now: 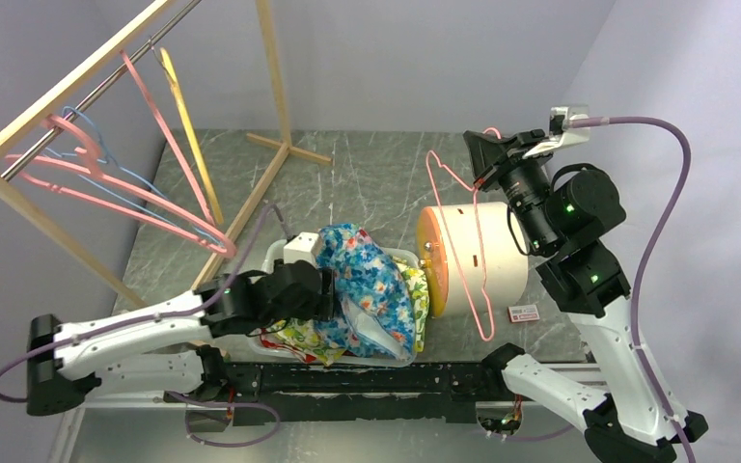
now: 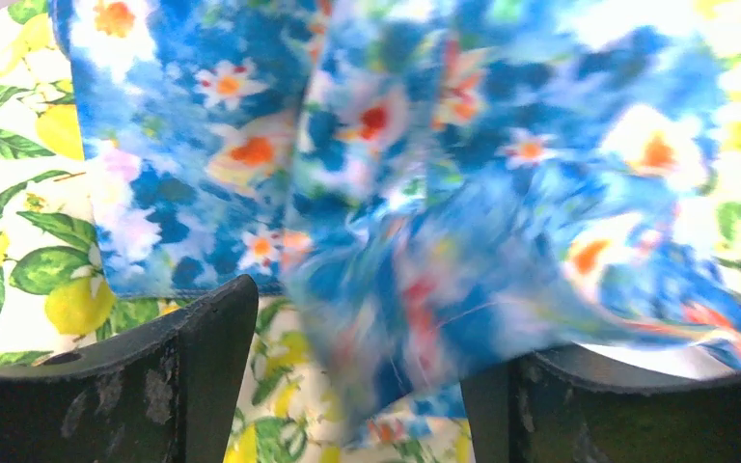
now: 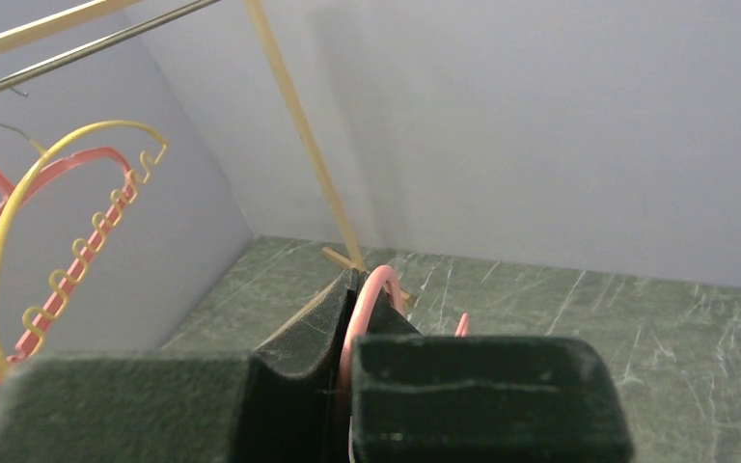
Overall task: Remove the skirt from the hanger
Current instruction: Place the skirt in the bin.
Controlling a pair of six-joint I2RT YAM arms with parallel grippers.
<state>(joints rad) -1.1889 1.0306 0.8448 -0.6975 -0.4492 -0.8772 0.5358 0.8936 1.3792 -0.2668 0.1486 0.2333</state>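
The left pincer (image 2: 367,376) is open, the skirt (image 2: 425,174) loose between its fingers (image 2: 183,367). The right pincer (image 3: 347,289) grips the bare hanger (image 3: 352,333), well apart.

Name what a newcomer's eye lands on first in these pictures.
The blue floral skirt, heaped low in the middle of the top view, grabs the eye first, with the left gripper open beside it. Next comes the bare pink hanger pinched in the shut right gripper, dangling in front of a white drum with an orange face. At far left stands a wooden rack.
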